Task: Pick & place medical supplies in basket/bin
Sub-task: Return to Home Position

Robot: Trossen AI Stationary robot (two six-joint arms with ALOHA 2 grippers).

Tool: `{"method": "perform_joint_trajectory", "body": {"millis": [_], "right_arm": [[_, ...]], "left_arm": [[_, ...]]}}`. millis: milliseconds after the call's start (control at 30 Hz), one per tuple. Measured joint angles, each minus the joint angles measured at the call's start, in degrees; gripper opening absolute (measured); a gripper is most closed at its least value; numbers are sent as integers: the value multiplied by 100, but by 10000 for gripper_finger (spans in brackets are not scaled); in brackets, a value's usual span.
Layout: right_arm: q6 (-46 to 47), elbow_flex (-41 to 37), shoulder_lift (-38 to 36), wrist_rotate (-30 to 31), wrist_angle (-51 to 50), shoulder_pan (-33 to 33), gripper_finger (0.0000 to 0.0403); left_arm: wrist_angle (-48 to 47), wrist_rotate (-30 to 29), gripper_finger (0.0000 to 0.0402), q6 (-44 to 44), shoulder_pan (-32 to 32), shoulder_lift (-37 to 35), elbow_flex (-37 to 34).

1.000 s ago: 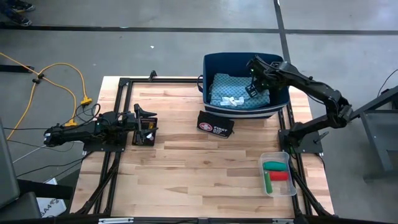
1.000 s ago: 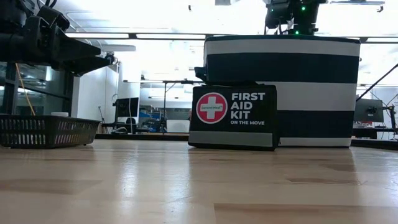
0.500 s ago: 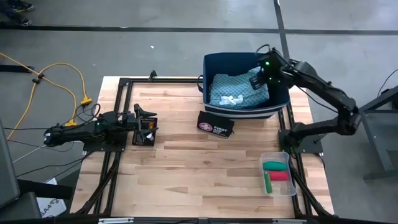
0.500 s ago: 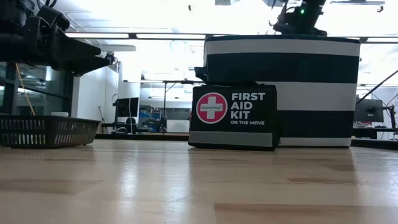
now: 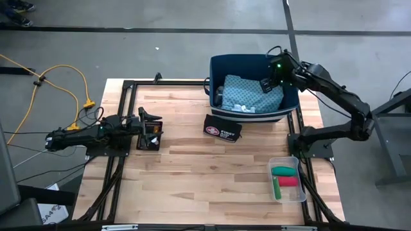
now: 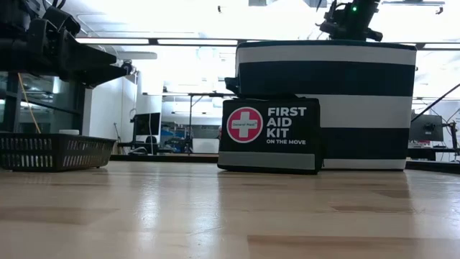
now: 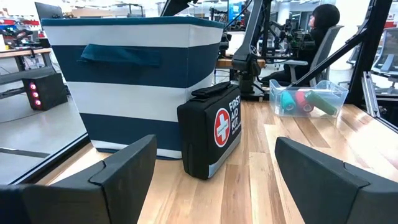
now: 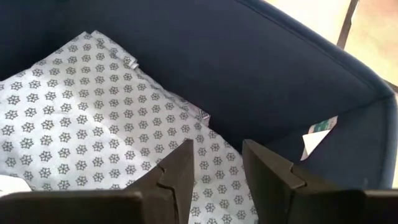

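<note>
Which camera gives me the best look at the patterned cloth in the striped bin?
Right wrist view: the folded pale blue patterned cloth covers its left and lower part, close beyond the right hand. The high view shows it small inside the navy-and-white striped fabric bin. Low and left wrist views show only the bin's outside.

Left arm: lies level across the left middle of the high view.
Left hand (image 5: 149, 126): points toward frame centre, fingers (image 7: 127, 168) spread wide.
Right arm: based at right middle, elbow far right, reaching to upper right of centre.
Right hand (image 5: 267, 84): tilted downward, fingers (image 8: 179, 169) a narrow gap apart.
</note>
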Motion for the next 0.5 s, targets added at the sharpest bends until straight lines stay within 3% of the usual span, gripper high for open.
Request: {"method": "perform_joint_trajectory", "body": {"millis": [300, 500], "right_arm": [[-7, -2, 0, -92, 10, 0, 126], [-434, -7, -2, -1349, 447, -1, 122]], "left_arm": [[0, 0, 321, 1, 1, 0, 0], [1, 0, 321, 2, 1, 0, 0]]}}
